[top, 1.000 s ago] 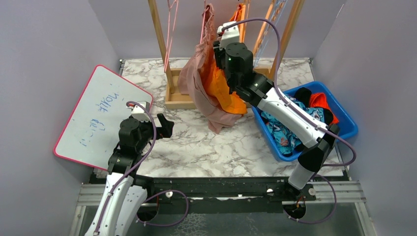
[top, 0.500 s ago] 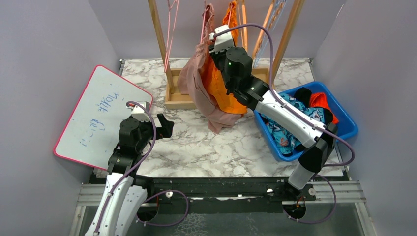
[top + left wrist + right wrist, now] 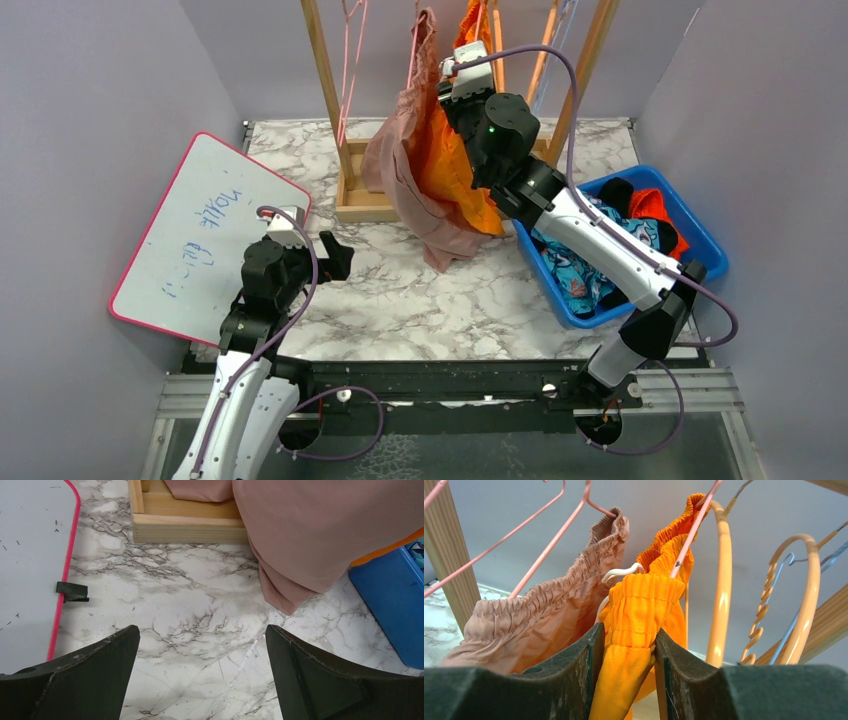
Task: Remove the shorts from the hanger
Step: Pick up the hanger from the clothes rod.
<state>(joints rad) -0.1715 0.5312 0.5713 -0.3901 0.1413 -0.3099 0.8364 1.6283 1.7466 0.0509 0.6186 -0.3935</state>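
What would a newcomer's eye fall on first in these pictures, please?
Most likely the bright orange shorts, hanging on the wooden rack at the back of the table, their gathered waistband pinched by the right gripper. Next come the dusty pink shorts draped beside them, on their left, and the blue bin of colourful clothes at the table's right edge.

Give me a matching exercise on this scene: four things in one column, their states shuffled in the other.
Things
1. orange shorts
2. pink shorts
3. left gripper
4. blue bin

States
A. open, holding nothing
B. holds a heap of clothes
C. clamped in the right gripper
D. hanging beside the orange pair, ungripped

Pairs: 1-C, 2-D, 3-A, 4-B
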